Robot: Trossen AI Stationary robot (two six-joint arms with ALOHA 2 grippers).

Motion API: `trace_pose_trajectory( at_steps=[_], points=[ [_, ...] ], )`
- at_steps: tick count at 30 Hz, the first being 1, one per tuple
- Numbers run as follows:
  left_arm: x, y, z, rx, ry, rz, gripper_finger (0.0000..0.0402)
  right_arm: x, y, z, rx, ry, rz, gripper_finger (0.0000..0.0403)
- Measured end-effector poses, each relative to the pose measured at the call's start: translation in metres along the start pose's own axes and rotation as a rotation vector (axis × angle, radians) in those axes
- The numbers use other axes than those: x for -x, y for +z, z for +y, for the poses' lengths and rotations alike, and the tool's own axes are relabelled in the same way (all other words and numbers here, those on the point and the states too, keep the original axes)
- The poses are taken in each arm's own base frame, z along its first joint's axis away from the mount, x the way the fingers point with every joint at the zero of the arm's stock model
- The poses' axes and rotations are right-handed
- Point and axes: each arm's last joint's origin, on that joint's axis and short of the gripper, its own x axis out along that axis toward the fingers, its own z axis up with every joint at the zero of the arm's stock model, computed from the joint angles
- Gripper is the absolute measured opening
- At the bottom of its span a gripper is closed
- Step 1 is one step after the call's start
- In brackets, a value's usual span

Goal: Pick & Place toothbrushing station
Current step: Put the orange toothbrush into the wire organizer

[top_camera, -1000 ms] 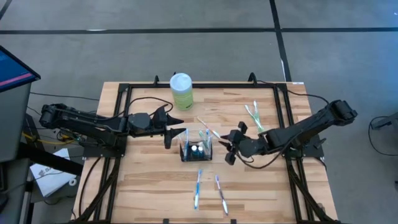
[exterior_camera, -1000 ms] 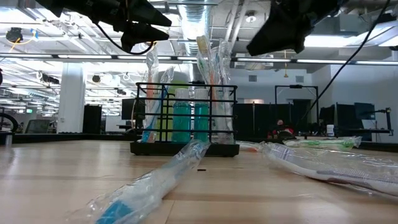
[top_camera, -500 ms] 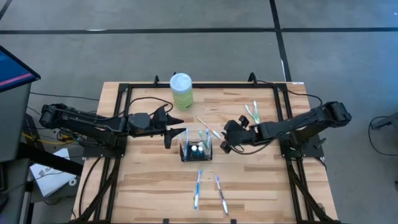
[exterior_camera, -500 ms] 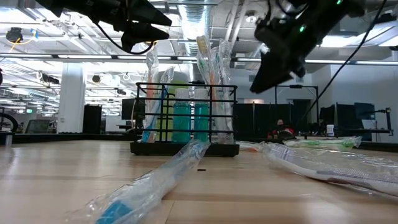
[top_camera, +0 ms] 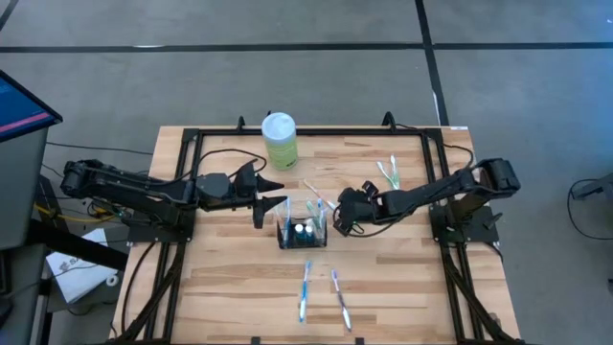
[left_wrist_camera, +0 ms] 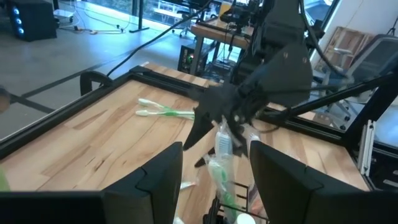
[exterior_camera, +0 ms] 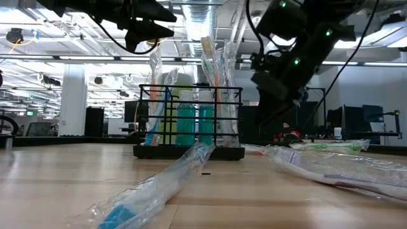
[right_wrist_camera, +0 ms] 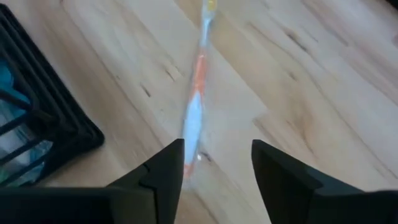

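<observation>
An open-plan lab: exposed ceiling ducts (exterior_camera: 210,13), workbenches (left_wrist_camera: 217,31), concrete floor (top_camera: 287,77).

A pale green plastic bottle with a white cap (top_camera: 279,140) stands at the far edge of the light wooden slatted table (top_camera: 230,287), which sits inside a black metal frame (top_camera: 187,144). Two clear-wrapped toothbrushes with green handles (top_camera: 388,175) lie crossed together toward the right side. Near the front edge, a wrapped blue-handled toothbrush (top_camera: 305,288) and a wrapped purple-handled toothbrush (top_camera: 340,299) lie side by side, apart from each other. A dark monitor with a blue screen (top_camera: 21,105) stands off to the left.
</observation>
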Motion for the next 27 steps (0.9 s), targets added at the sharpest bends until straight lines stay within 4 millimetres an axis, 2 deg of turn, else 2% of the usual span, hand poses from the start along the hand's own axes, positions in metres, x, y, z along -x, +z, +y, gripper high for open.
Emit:
trace_pose_trajectory(
  at_steps=[5,13,27],
  points=[
    [0.000,0.000,-0.001,0.011,-0.017,0.004,0.0181,-0.012,-0.005,0.002,0.003,-0.022,0.023,0.0186],
    [0.000,0.001,-0.001,0.013,-0.019,-0.001,0.0181,-0.030,-0.010,-0.001,0.002,-0.063,0.060,0.0170],
    [0.000,0.001,-0.001,0.016,-0.021,-0.009,0.0181,-0.033,-0.007,0.002,-0.018,-0.012,0.048,0.0174]
  ],
)
